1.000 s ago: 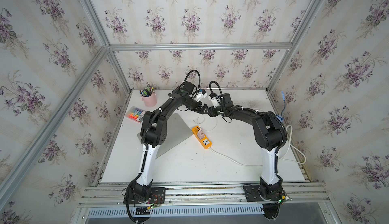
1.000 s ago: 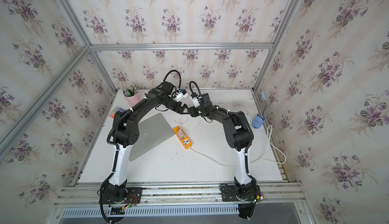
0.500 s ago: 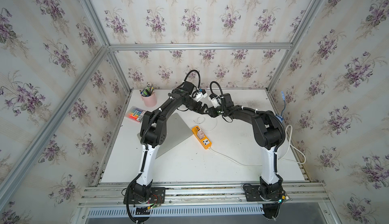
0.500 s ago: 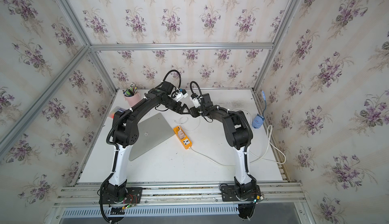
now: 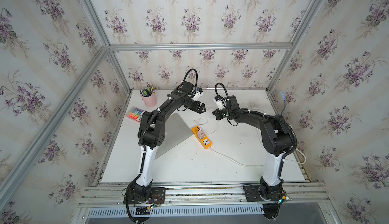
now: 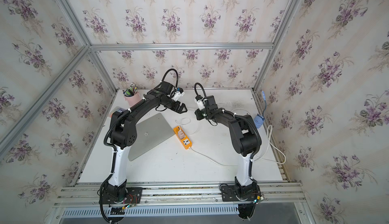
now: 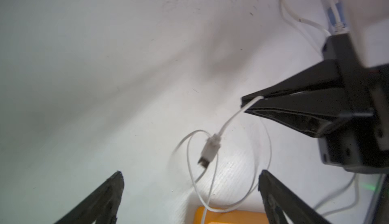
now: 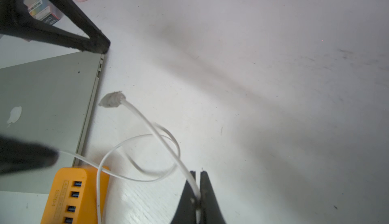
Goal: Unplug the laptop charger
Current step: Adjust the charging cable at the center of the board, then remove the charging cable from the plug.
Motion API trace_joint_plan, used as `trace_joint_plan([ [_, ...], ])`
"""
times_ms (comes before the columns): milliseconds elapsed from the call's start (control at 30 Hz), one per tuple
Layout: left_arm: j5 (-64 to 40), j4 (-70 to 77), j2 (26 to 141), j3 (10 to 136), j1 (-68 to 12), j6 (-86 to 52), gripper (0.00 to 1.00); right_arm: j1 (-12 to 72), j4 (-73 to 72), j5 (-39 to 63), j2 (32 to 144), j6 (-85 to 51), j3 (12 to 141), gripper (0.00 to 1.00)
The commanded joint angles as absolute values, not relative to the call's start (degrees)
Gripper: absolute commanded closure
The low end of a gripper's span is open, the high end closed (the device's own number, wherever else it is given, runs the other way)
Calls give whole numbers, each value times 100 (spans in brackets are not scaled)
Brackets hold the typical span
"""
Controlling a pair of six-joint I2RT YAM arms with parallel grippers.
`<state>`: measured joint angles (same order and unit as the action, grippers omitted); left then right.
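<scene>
**Both arms over the white bench [image 5: 189, 166], seen from above and from each wrist.** The two arms are reaching toward each other, and their claws are hanging apart above the far half of the bench.

- **Right claw:** The right claw [image 8: 197, 173] is pinching the thin white cable [image 8: 160, 140] between fully closed fingertips.
- **Cable:** The cable's connector [image 8: 112, 99] is hanging free just beside the edge of the closed silver laptop [image 8: 46, 98], not seated in any port. From the pinch the cable is looping downward and crossing the USB end of the orange power strip [image 8: 69, 191].
- **Left claw:** The left claw [image 7: 190, 175] is standing wide open and gripping nothing. In its wrist view its two fingers are framing the cable loop below.
- **Charger:** The laptop charger [image 5: 200, 135], a small pinkish cube, is sitting plugged into the middle of the power strip. It is lying between the row of USB ports and a free socket, near the laptop's corner. Neither claw is touching it.
- **Other items:** A thick white cord [image 5: 231, 158] is running from the near end of the strip toward the base of the right arm. A pink cup [image 5: 149, 101] of pens and a marker box [image 5: 135, 114] are resting at the far left corner of the bench, well apart from the charger.
</scene>
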<state>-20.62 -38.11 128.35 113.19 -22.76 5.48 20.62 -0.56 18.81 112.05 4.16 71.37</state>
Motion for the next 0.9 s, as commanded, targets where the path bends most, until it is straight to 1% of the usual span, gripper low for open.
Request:
trace_joint_plan([
  [0, -1179, -3292, 12712, 11251, -2243, 418, 1, 1955, -72, 1454, 11060, 290, 7087, 100],
  [67, -1068, -3234, 12637, 11198, -2216, 380, 0, 1917, 124, 1113, 11124, 324, 7213, 100],
  [133, -1136, -3361, 12553, 11180, -2213, 332, 0, 1916, 542, 847, 11382, 372, 7562, 81],
  [200, -1060, -3499, 12334, 10928, -2251, 211, 0, 1916, 864, 704, 11677, 400, 7889, 75],
  [233, -821, -3458, 12139, 10648, -2281, 161, 0, 1916, 886, 660, 11729, 358, 7914, 68],
  [267, -650, -3291, 11865, 10222, -2334, 107, 1, 1915, 830, 641, 11730, 326, 7876, 61],
  [300, -479, -3036, 11549, 9693, -2385, 53, 1, 1916, 743, 665, 11672, 302, 7773, 56],
  [333, -414, -2776, 11265, 9241, -2429, 9, 1, 1916, 667, 659, 11582, 270, 7666, 54],
  [367, -393, -2541, 10928, 8773, -2460, -47, 4, 1916, 587, 638, 11467, 247, 7563, 53],
  [433, -428, -2355, 10382, 8060, -2540, -121, 14, 1933, 601, 494, 11232, 220, 7426, 52],
  [500, -598, -2249, 9841, 7372, -2600, -229, 38, 2019, 685, 195, 10865, 202, 7287, 53],
  [533, -699, -2172, 9597, 7049, -2627, -404, 44, 2128, 733, 9, 10641, 209, 7195, 53],
  [567, -769, -2090, 9403, 6764, -2648, -559, 48, 2282, 759, -133, 10443, 211, 7123, 53],
  [633, -780, -1938, 8992, 6214, -2776, -798, 46, 2728, 812, -203, 10045, 156, 6991, 52],
  [733, -777, -1742, 8729, 5680, -2990, -975, 46, 3548, 760, 3, 9762, -166, 6776, 49],
  [800, -958, -1472, 8727, 5378, -2997, -1241, 46, 3770, 535, 457, 9673, -531, 6571, 50],
  [867, -1059, -1011, 8689, 5053, -2997, -1523, 46, 3978, 289, 555, 9604, -757, 6385, 50],
])
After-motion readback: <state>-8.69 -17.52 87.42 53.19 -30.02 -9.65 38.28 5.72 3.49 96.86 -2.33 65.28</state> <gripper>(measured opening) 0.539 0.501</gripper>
